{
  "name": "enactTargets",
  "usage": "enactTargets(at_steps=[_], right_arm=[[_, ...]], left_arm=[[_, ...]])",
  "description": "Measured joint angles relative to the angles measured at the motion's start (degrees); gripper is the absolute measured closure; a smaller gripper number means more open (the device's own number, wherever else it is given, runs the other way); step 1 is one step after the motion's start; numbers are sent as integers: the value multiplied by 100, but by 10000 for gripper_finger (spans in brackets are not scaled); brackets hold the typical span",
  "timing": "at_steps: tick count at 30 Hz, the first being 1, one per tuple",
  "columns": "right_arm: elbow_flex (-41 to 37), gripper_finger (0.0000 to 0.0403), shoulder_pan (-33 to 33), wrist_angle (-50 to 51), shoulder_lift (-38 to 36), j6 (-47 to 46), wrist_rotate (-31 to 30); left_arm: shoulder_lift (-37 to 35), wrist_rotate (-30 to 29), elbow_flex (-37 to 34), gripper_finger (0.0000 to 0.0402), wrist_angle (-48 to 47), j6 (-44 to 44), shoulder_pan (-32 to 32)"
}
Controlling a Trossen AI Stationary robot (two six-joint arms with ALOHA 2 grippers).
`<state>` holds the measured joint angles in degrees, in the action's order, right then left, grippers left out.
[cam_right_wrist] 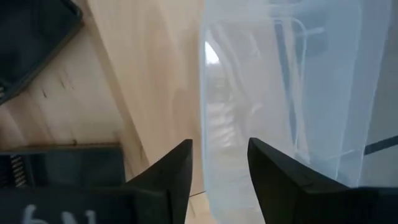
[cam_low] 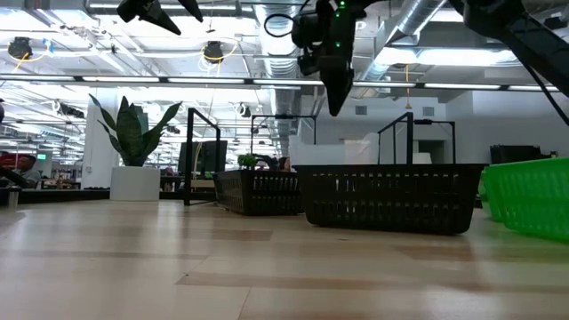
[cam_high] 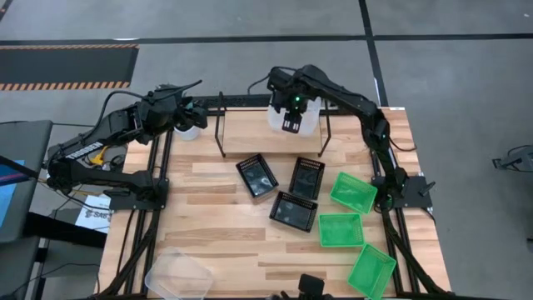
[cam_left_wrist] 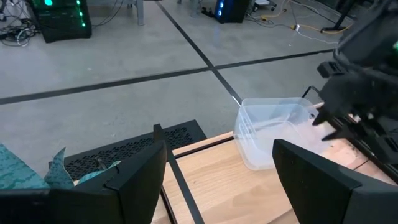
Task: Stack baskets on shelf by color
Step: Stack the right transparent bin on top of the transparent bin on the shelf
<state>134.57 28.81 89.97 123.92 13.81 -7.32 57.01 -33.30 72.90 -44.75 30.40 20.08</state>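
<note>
The shelf (cam_high: 250, 133) stands at the table's far edge. On its board sit nested clear baskets (cam_high: 304, 125) (cam_left_wrist: 273, 130) (cam_right_wrist: 286, 93). My right gripper (cam_high: 290, 117) (cam_right_wrist: 221, 168) (cam_low: 336, 84) hangs open just above their front rim, pointing down and touching nothing. Three black baskets (cam_high: 256, 175) (cam_high: 306, 177) (cam_high: 293, 210) lie on the table in front of the shelf. Three green baskets (cam_high: 353, 192) (cam_high: 340, 230) (cam_high: 371, 271) lie to their right. Another clear basket (cam_high: 176, 273) rests at the near left corner. My left gripper (cam_high: 187, 112) (cam_left_wrist: 217, 180) waits open at the far left.
A white plant pot (cam_high: 185, 129) (cam_low: 135, 182) stands at the far left corner, under my left gripper. The shelf's black hoop legs (cam_high: 221, 133) (cam_high: 325, 133) rise at both ends of its board. Bare wood lies on the table's left half (cam_high: 200, 208).
</note>
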Motion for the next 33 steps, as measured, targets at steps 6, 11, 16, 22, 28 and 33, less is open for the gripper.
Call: enactTargets(at_steps=[6,11,16,22,28,33], right_arm=[[19,237,201,5,-22,-313,11],[16,239,284,4,-104,-540,93],[16,239,299,3,-336,-495,213],[16,239,526,8,-548,-725,162],[16,239,617,4,-763,-781,220],[16,239,646,4,-861,-776,249]], left_arm=[[0,145,0,118,-17,0,0],[-2,139,0,118,-103,0,2],[-2,105,0,118,-100,-3,1],[-2,106,0,118,-94,-75,143],[-2,137,0,118,-91,-75,299],[-2,147,0,118,-86,-161,355]])
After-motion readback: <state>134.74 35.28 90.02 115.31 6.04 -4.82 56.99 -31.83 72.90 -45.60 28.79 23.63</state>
